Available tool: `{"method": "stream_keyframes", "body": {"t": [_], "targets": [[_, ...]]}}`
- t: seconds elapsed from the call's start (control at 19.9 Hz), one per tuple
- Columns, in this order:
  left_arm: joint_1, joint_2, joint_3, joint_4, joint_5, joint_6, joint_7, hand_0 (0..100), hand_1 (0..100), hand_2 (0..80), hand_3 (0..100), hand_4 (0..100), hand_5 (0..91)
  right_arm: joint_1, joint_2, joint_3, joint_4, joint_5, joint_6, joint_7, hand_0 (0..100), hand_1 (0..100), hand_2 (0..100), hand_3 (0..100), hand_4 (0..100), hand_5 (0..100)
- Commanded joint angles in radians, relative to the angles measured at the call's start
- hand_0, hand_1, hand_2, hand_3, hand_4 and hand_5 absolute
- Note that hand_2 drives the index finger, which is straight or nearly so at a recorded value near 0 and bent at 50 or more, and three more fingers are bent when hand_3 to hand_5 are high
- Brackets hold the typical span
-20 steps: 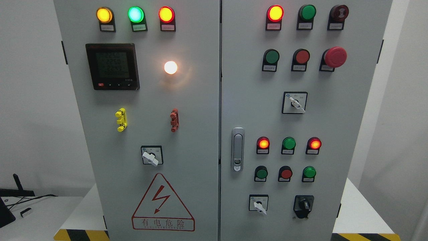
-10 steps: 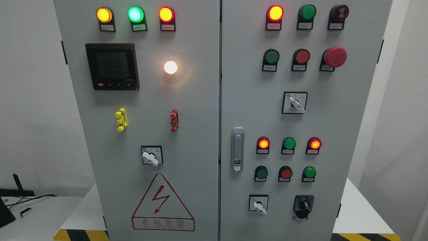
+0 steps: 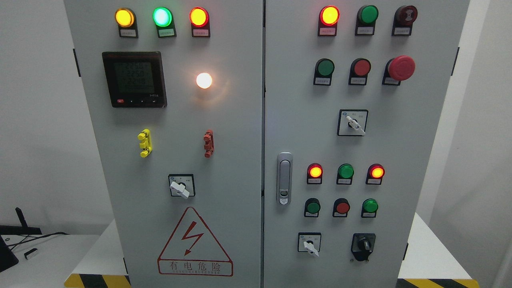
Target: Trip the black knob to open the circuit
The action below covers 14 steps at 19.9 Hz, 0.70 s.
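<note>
Neither of my hands shows in my view, so I cannot tell their state. The black knob [image 3: 363, 243] sits at the lower right of the grey cabinet's [image 3: 240, 120] right door, just right of a white selector switch [image 3: 309, 244], below three small buttons.

Matt grey painted metal cabinet [image 3: 240, 120] — glossy plastic black knob [image 3: 363, 244] — brushed-metal door latch [image 3: 284, 178]

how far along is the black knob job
Nothing looks done yet: the black knob sits untouched at the lower right of the right cabinet door. Nothing is in hand, since neither robot hand is in view. Reaching, gripping and turning the knob all remain.
</note>
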<state>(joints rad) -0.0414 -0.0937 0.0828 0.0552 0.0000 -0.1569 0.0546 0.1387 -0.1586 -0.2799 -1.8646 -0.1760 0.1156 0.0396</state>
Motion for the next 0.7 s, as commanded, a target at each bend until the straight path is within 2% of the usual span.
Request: {"method": "stream_keyframes", "body": {"t": [0.0, 0.45, 0.65], "targets": [[0.0, 0.0, 0.0, 0.0, -0.031, 0.0, 0.001, 12, 39, 0.0, 0, 0, 0.0, -0.053, 0.001, 0.09, 0.076, 0.021, 0.006, -0.01, 43, 79, 41, 100, 100, 93], [0.0, 0.0, 0.0, 0.0, -0.031, 0.0, 0.001, 12, 39, 0.0, 0, 0, 0.0, -0.09, 0.005, 0.134, 0.048, 0.036, 0.03, -0.035, 44, 79, 41, 100, 100, 92], [0.0, 0.0, 0.0, 0.0, -0.031, 0.0, 0.001, 12, 39, 0.0, 0, 0, 0.0, -0.132, 0.013, 0.194, 0.048, 0.036, 0.068, -0.055, 44, 78, 41, 100, 100, 92]]}}
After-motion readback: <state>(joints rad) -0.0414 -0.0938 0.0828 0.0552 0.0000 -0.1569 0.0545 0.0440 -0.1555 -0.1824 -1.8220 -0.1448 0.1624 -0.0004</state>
